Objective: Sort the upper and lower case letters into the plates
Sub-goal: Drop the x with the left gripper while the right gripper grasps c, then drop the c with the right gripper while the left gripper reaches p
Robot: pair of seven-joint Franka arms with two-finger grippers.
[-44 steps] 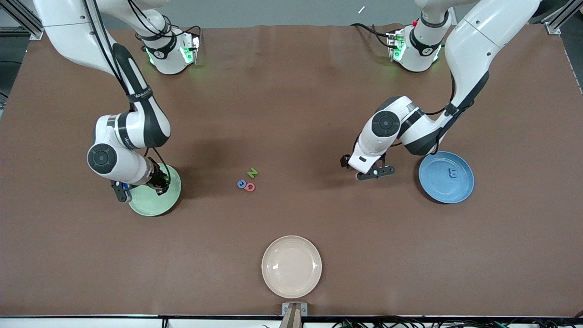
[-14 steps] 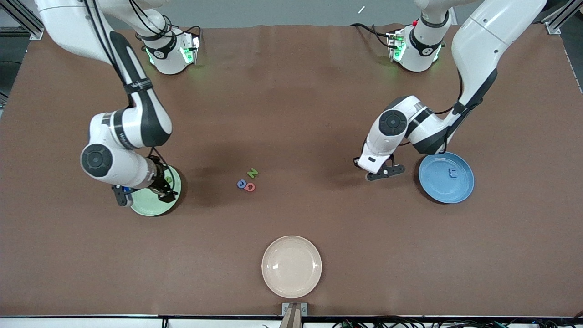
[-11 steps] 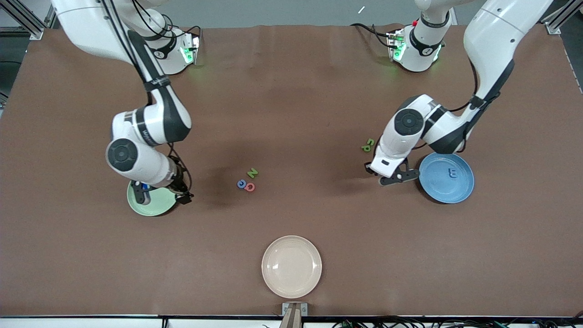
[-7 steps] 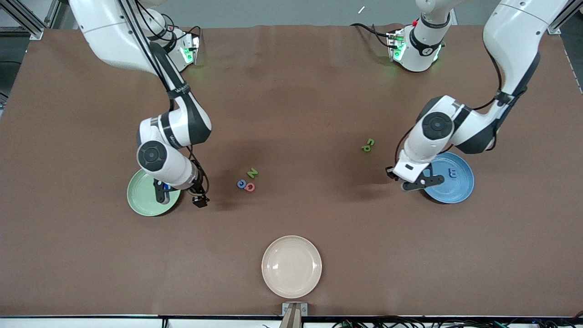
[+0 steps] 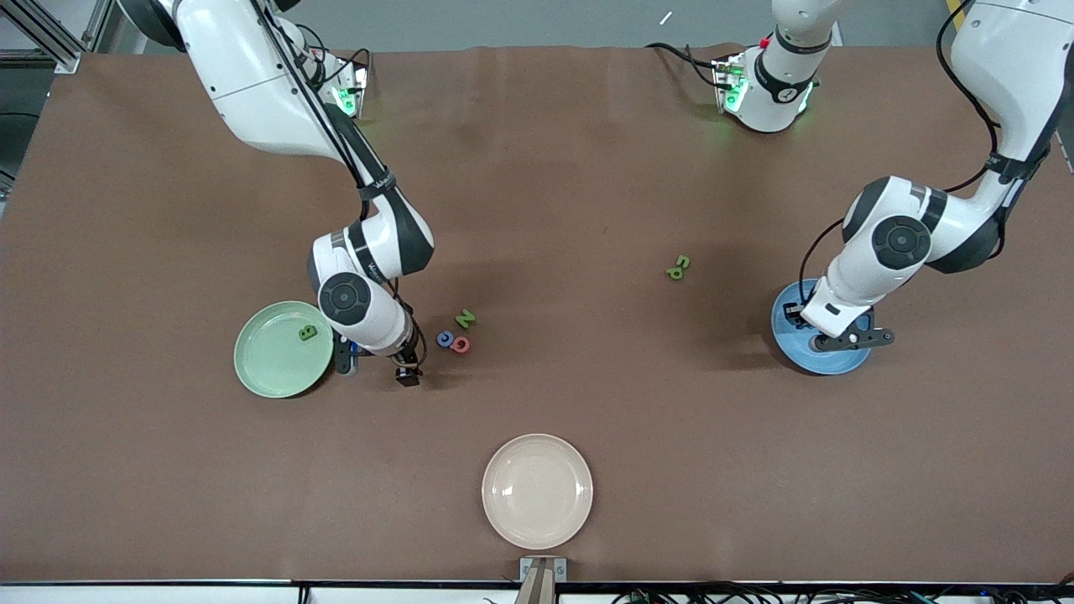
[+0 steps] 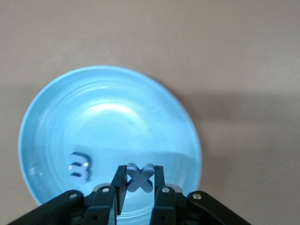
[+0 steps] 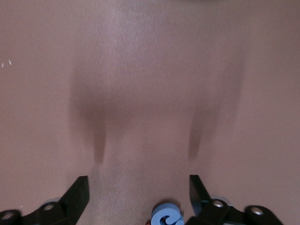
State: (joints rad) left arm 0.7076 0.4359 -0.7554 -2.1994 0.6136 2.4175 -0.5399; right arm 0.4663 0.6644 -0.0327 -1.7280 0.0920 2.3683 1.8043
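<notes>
1. Table [image 5: 537,168]: a matte brown sheet, faintly creased, bearing three round shallow plates.
2. Blue plate [image 5: 784,340]: glossy, with concentric rings, at the left arm's end. A blue letter [image 6: 78,166] lies flat in it.
3. Left gripper [image 6: 139,183]: over the blue plate, its black fingers clenched on a pale blue "x" [image 6: 140,177], a flat cross-shaped piece.
4. Green plate [image 5: 277,352]: pale and smooth, at the right arm's end; a green "B" [image 5: 308,333] lies in it.
5. Right gripper [image 5: 377,365]: low over bare table just beside the green plate, jaws spread wide and empty.
6. Loose letters near the green plate, toward the table's middle: green "N" [image 5: 465,319], blue piece [image 5: 445,338] and red piece [image 5: 460,344], the last two touching.
7. Two green letters [image 5: 678,268] lie near the blue plate, toward the table's middle.
8. Cream plate [image 5: 537,491]: glossy, nearest the front camera.
</notes>
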